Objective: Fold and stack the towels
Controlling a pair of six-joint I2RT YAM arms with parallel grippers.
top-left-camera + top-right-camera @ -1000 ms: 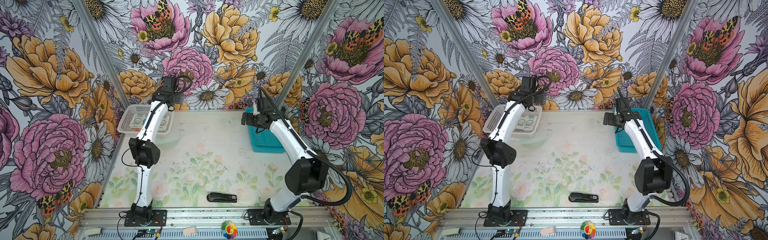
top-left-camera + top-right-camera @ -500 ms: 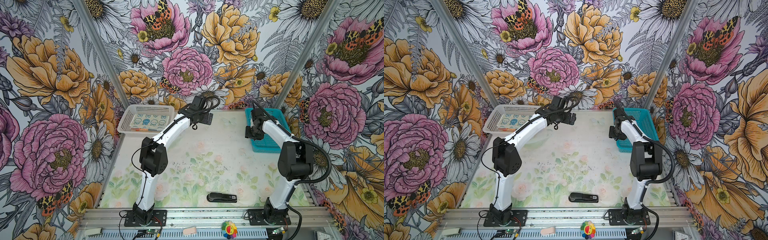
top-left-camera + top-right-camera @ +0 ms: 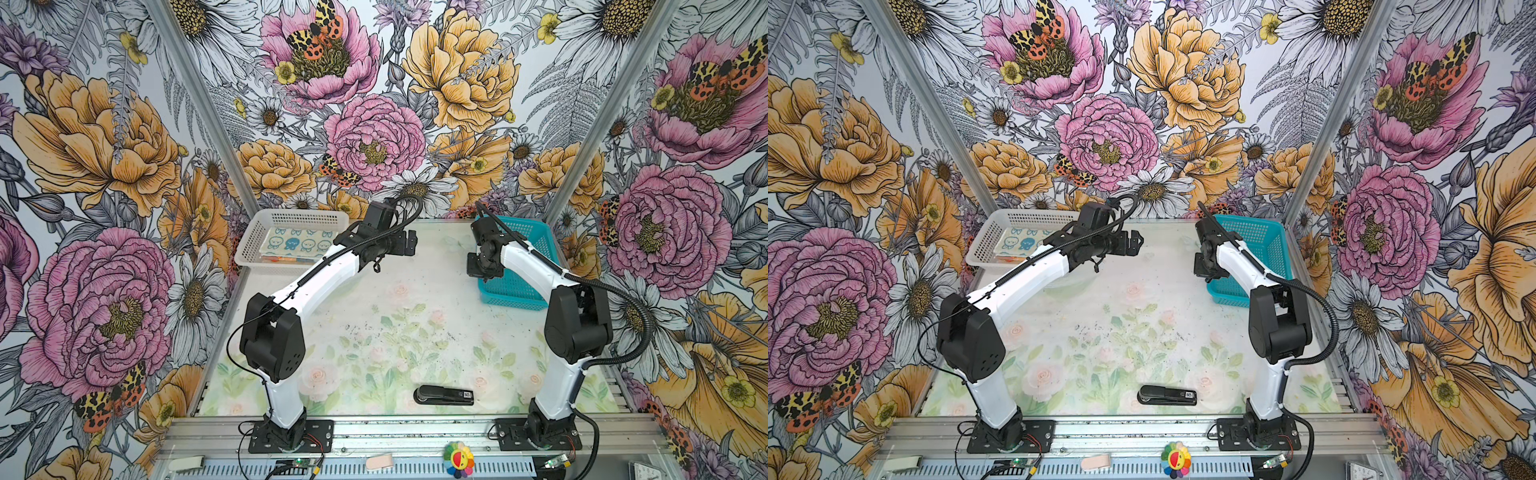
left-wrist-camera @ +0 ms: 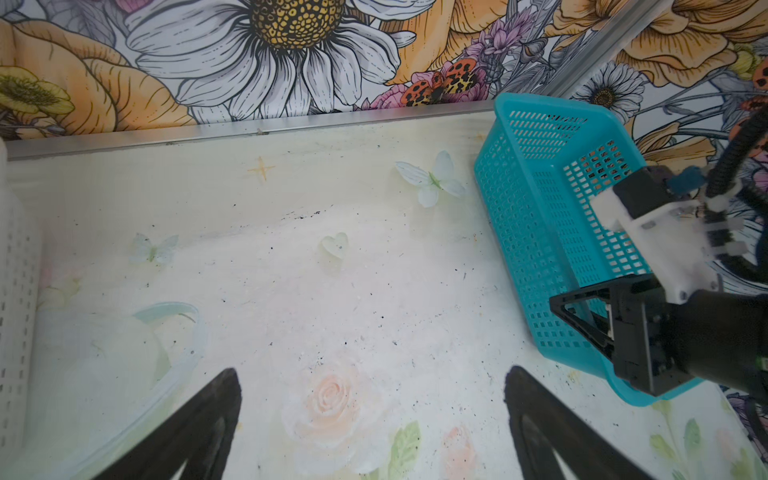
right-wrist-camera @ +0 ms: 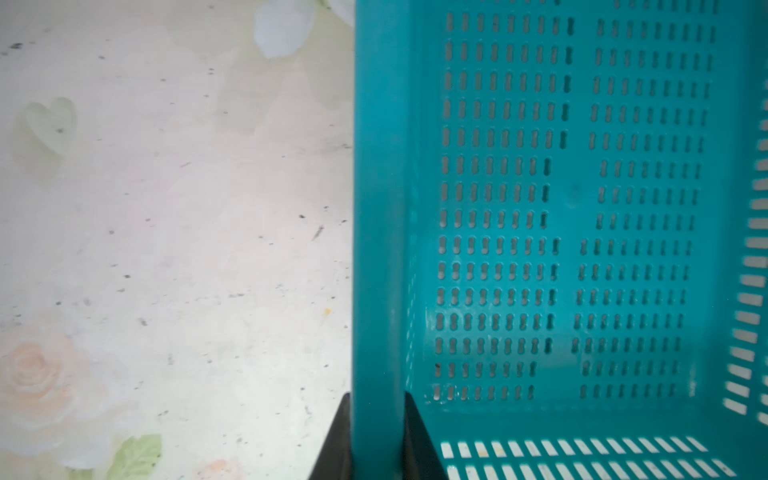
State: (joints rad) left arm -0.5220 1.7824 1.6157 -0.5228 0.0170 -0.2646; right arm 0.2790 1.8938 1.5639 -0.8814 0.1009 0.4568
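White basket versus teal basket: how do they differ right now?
Contents: the white basket holds stacked towels, a bunny print on top; the teal basket shows nothing inside.
Contact: the right tool is clamped on the teal basket's side wall; nothing touches the white basket, and the left tool hangs open over the table between them.
Shared: both are perforated plastic baskets at the table's back edge.
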